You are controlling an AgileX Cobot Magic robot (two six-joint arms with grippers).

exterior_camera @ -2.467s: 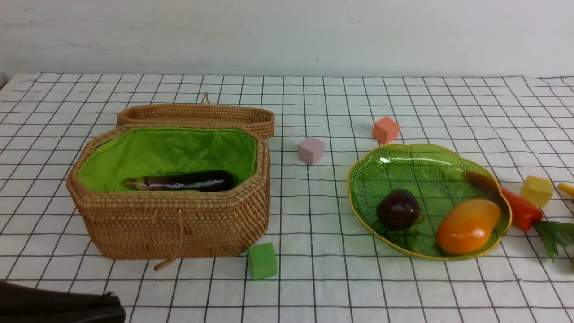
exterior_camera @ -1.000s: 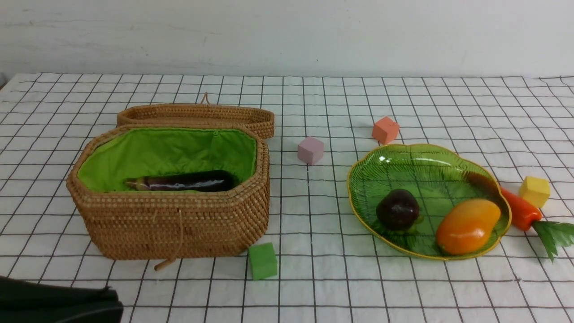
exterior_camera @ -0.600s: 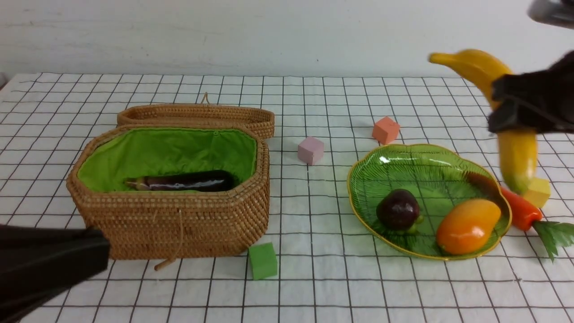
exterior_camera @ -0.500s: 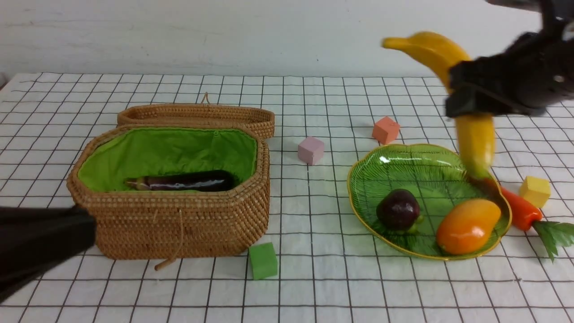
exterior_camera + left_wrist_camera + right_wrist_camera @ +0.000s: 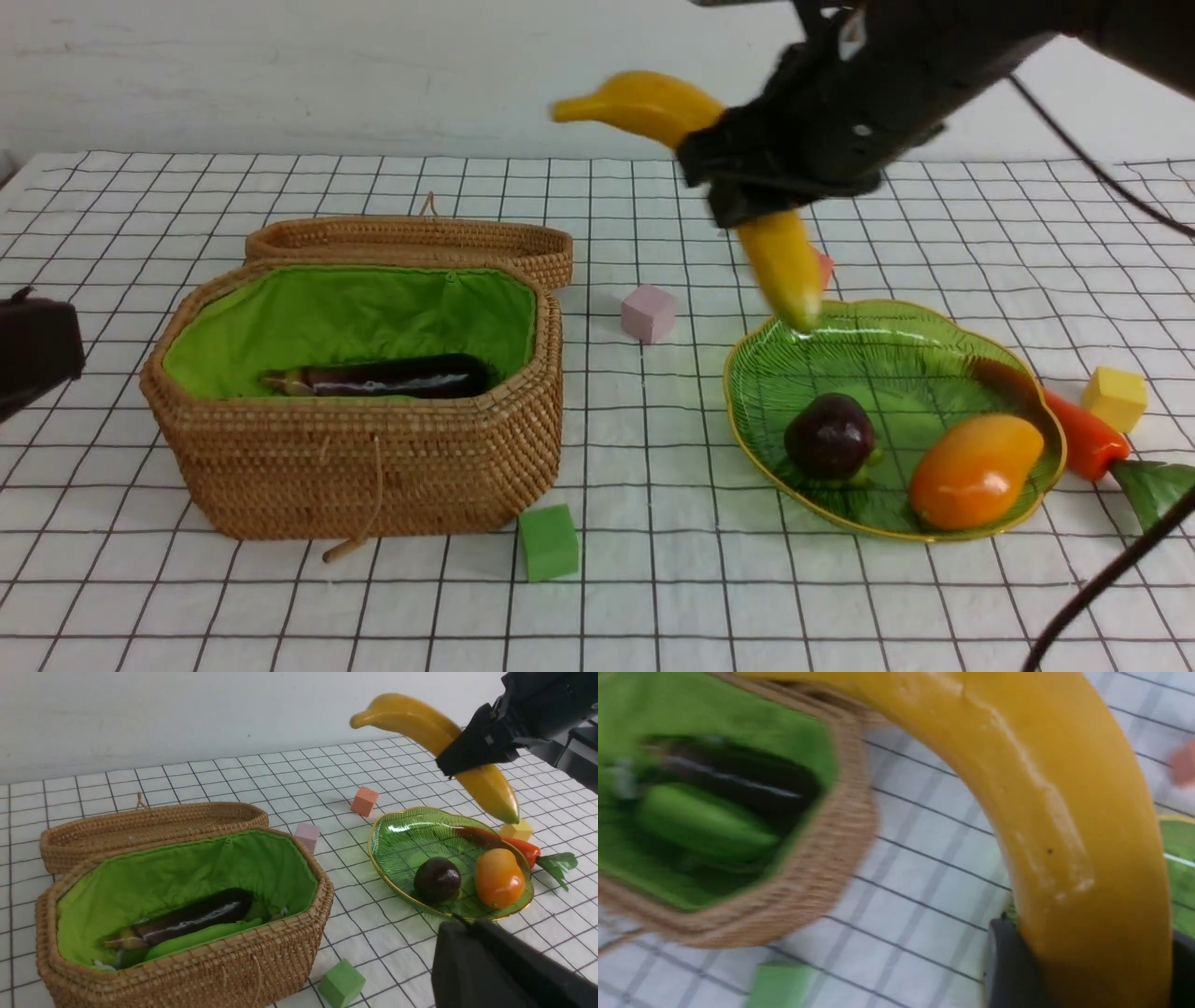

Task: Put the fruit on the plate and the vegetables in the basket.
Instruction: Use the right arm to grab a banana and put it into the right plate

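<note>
My right gripper [image 5: 752,182] is shut on the yellow banana [image 5: 644,98] and holds it in the air, its lower tip hanging over the far rim of the green leaf-shaped plate [image 5: 878,345]. The banana [image 5: 1064,812] fills the right wrist view. On the plate lie a dark purple mangosteen [image 5: 829,436] and an orange mango [image 5: 976,469]. The carrot [image 5: 1083,434] lies on the cloth just right of the plate. The open basket [image 5: 355,457] holds the eggplant [image 5: 392,376] and a green gourd [image 5: 201,935]. My left gripper [image 5: 37,350] hovers shut at the left edge, empty.
The basket lid [image 5: 411,238] leans behind the basket. Small cubes lie about: a pink cube [image 5: 647,313] between basket and plate, a green cube [image 5: 548,541] in front of the basket, a yellow cube [image 5: 1116,399] beyond the carrot. A black cable [image 5: 1102,583] crosses the lower right.
My right gripper came in from the right carrying the banana and swept left to above the plate's far edge. The left arm rose from the lower left corner.
</note>
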